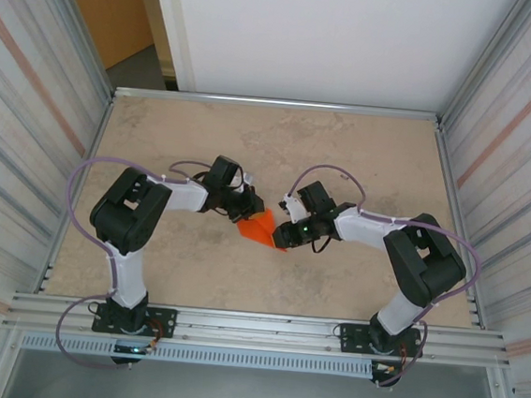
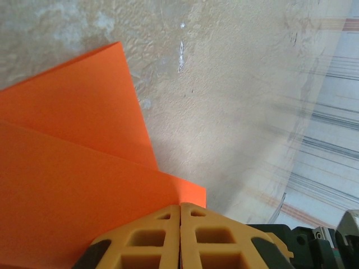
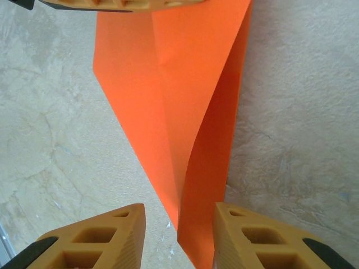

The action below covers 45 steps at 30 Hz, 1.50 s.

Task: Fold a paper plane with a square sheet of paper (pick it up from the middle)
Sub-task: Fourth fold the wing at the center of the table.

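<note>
My left fingers [image 2: 146, 241] were shut against the paper plane [image 3: 185, 112]; my right fingers [image 3: 101, 241] stood apart, its tip between them.

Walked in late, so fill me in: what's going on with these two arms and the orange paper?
Two arms are folding a paper plane on the table. The left end effector is shut, its tips against one end of the paper. The right end effector is open, straddling a raised flap near the pointed end. The sheet is creased into a narrow layered wedge.
</note>
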Each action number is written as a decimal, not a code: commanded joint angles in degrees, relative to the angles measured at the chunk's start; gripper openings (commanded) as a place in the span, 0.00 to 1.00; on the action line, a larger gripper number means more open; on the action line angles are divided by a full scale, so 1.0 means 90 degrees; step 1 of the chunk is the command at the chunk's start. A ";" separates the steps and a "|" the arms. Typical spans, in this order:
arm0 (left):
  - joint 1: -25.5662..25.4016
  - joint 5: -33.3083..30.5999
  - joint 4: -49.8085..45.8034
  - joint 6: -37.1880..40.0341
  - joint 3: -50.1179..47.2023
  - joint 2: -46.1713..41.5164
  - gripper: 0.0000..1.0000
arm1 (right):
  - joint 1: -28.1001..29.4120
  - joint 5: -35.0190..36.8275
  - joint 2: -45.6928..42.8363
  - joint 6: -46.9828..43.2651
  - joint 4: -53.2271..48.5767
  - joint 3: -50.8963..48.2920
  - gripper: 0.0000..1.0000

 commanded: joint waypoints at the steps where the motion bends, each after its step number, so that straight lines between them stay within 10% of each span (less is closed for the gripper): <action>1: 0.0037 0.0009 -0.0056 -0.0007 -0.0032 -0.0128 0.08 | 0.0061 0.0166 0.0031 -0.0401 0.0022 0.0148 0.35; 32: 0.0046 0.0031 0.0061 -0.0085 -0.0163 -0.0395 0.08 | 0.0088 -0.0529 0.0780 0.0191 0.0876 0.0434 0.19; 45: 0.0124 -0.0503 0.0828 -0.0547 -0.1211 -0.1479 0.20 | 0.0097 0.1042 -0.0198 0.0735 0.0456 -0.0036 0.00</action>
